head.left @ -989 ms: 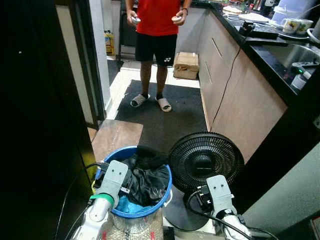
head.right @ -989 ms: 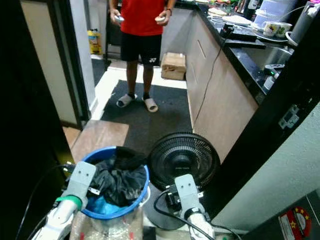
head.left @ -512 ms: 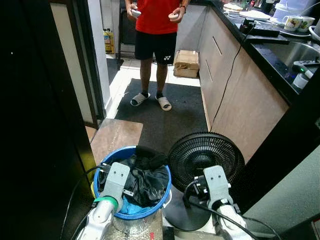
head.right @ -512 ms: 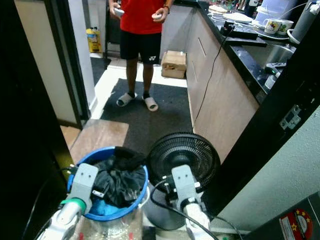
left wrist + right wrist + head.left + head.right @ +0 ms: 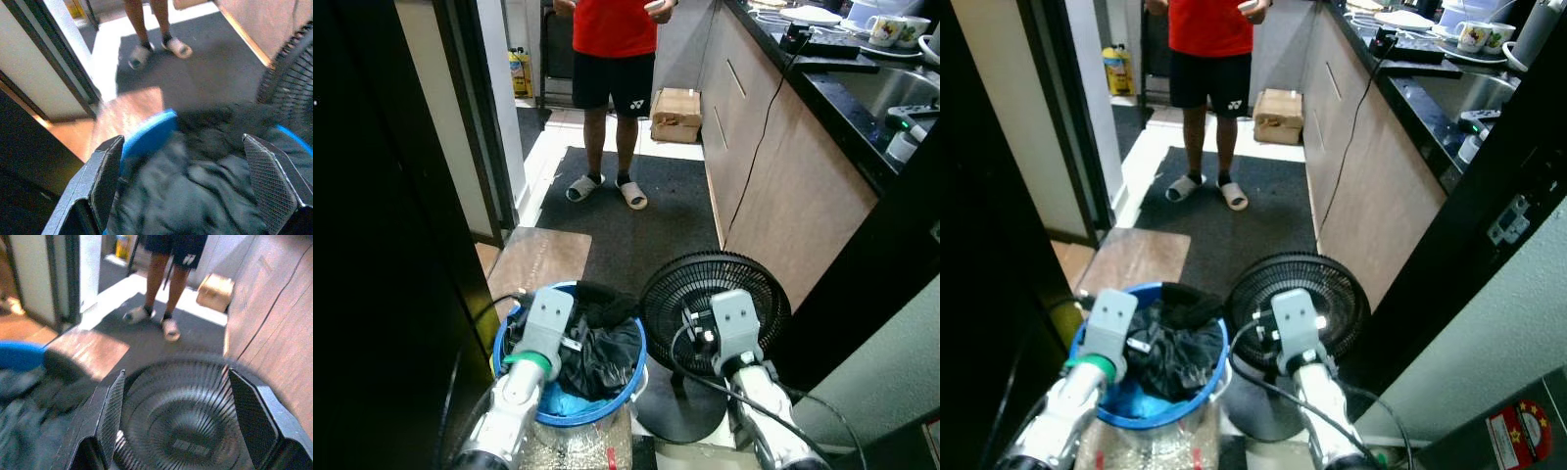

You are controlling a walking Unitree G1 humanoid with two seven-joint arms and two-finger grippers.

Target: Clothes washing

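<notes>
Now my left gripper (image 5: 188, 183) spreads wide above dark clothes (image 5: 205, 181) in the blue bucket (image 5: 617, 397); my right gripper (image 5: 176, 418) gapes over the black fan (image 5: 181, 406).

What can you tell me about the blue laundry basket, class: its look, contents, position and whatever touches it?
The blue laundry basket is round, with a bright blue rim that looks plastic, and stands upright on the floor just in front of the robot. It is heaped with dark clothes, with some turquoise fabric low at the near side. The black fan stands close on its right. The left gripper, open, hovers over the clothes.
</notes>
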